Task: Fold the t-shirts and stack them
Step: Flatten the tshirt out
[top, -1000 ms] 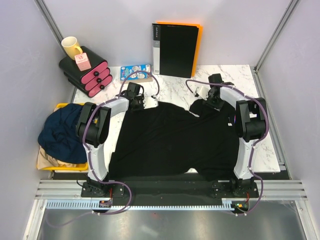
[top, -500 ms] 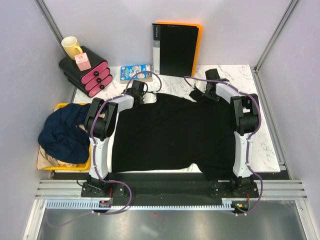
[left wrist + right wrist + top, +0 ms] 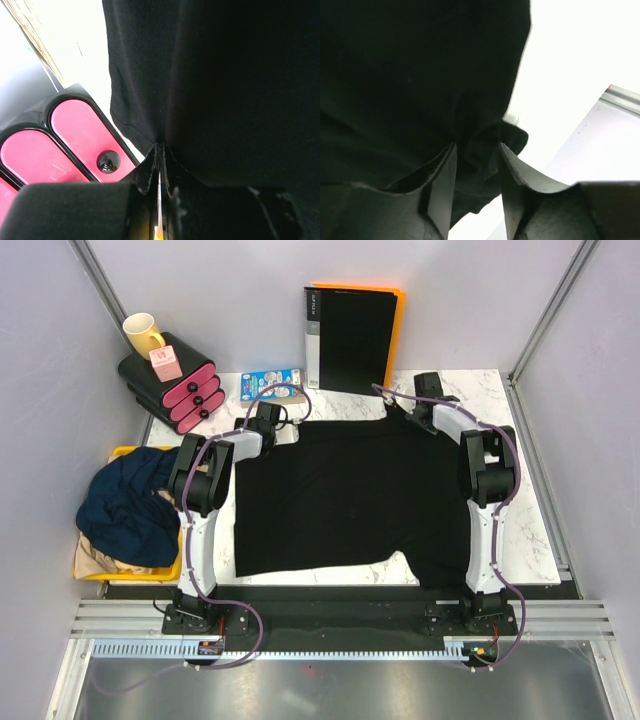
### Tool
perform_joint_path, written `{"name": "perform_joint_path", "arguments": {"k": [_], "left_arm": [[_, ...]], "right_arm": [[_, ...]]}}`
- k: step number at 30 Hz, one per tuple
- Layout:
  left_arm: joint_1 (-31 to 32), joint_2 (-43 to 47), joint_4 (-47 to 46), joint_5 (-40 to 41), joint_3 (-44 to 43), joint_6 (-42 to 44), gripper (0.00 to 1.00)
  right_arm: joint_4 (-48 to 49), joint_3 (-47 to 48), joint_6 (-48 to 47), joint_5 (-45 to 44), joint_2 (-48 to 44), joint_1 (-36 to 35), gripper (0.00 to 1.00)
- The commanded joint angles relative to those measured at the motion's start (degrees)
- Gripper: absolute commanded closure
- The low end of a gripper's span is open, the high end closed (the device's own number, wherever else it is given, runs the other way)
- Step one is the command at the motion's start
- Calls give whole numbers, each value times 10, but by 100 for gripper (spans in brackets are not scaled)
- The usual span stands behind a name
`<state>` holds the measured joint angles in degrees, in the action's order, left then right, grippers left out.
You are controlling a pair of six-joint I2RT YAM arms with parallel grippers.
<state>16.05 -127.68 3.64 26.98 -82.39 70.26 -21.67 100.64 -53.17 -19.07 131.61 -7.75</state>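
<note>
A black t-shirt (image 3: 350,500) lies spread flat on the marble table (image 3: 520,490), and its near hem reaches the front edge. My left gripper (image 3: 272,425) is at its far left corner, shut on a thin edge of the cloth; in the left wrist view (image 3: 161,150) the jaws are pressed together on black fabric (image 3: 225,75). My right gripper (image 3: 412,408) is at the far right corner. In the right wrist view (image 3: 477,145) its jaws stand a little apart with a bunch of black cloth (image 3: 480,150) between them. A navy t-shirt (image 3: 125,505) lies crumpled over a tan one (image 3: 95,558) at the left.
The navy and tan shirts sit in a yellow bin (image 3: 125,452) off the table's left side. A black drawer unit with pink fronts (image 3: 180,385), a yellow mug (image 3: 143,333) and a small box (image 3: 272,385) are at the back left. A black binder with an orange back (image 3: 350,335) leans on the back wall.
Both grippers have moved toward the back of the table with the black shirt's far corners. The shirt has been drawn away from the front edge and stretched flatter.
</note>
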Motion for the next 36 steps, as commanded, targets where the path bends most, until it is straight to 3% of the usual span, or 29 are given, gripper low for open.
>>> {"name": "perform_joint_path", "arguments": {"k": [1,3,9,14,15,16,17,23,36], "left_arm": [[-14,17,21,-1,22,-24,96],[-14,25,9,1,21,-31,89],[-14,73,-28,-18,12,-39,84],[-13,107,-28,-53,14,-40,80],[-13,124,-24,-64,17,-45,84],[-11,134,-15,-79,28,-47,94],[-10,145,-8,-115,36,-47,98],[3,208,76,-248,102,-28,98],[9,216,168,-280,116,-27,98]], "right_arm": [[-18,-1,44,37,-59,5,53],[-17,21,69,45,-68,5,53],[-14,96,112,47,-51,4,62],[-16,121,128,58,-25,2,84],[-15,122,130,61,-21,1,89],[-16,122,130,67,-10,1,98],[-18,124,131,71,-3,-1,100],[-33,152,137,110,54,-8,100],[-28,249,127,94,158,-10,100]]}}
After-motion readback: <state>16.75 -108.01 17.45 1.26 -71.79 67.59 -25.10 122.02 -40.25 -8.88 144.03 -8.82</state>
